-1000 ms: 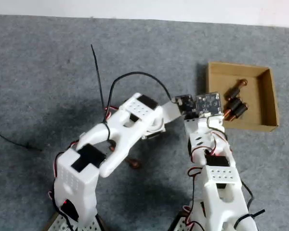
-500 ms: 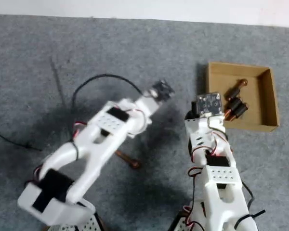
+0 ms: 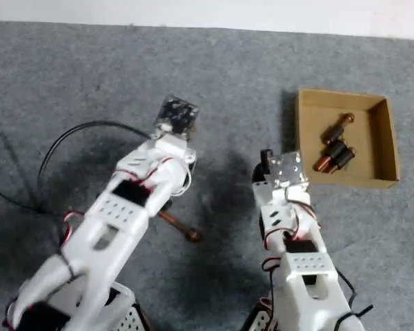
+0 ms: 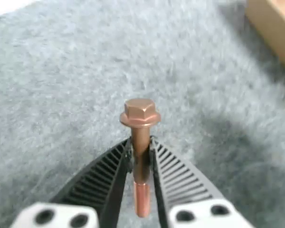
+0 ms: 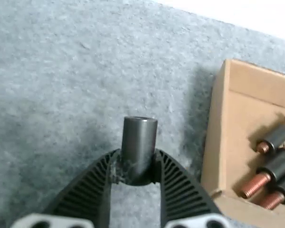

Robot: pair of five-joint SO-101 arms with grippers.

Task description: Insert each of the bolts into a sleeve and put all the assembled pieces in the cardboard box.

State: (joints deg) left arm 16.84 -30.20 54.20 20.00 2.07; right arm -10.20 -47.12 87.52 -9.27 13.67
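Seen from above, two white robot arms work over a grey carpeted desk (image 3: pixel 69 69). The left arm (image 3: pixel 124 207) has swung away in the last second. Its wrist was right beside the right arm's wrist near the cardboard box (image 3: pixel 390 138), and it now reaches out over the middle of the desk, well apart from both. The right arm (image 3: pixel 290 227) has drawn its wrist back a little from the box's edge.

The left gripper (image 4: pixel 140 142) is pinching a copper bolt (image 4: pixel 140 118) by its shank, with the hexagonal head sticking out past the fingertips. The right gripper (image 5: pixel 137 156) is pinching a dark sleeve (image 5: pixel 139 135), open end pointing away, with the box just beside it.

Three assembled pieces (image 3: pixel 334 148) lie in the box exactly as before. A loose bolt (image 3: pixel 179 226) rests on the desk under the left arm, also unmoved.

The bolt and sleeve are now held separately and far apart, so this pair is not yet joined. The arms will probably have to come together again and line the shank up with the sleeve's opening. With a further bolt waiting on the desk, at least two assemblies seem to remain.
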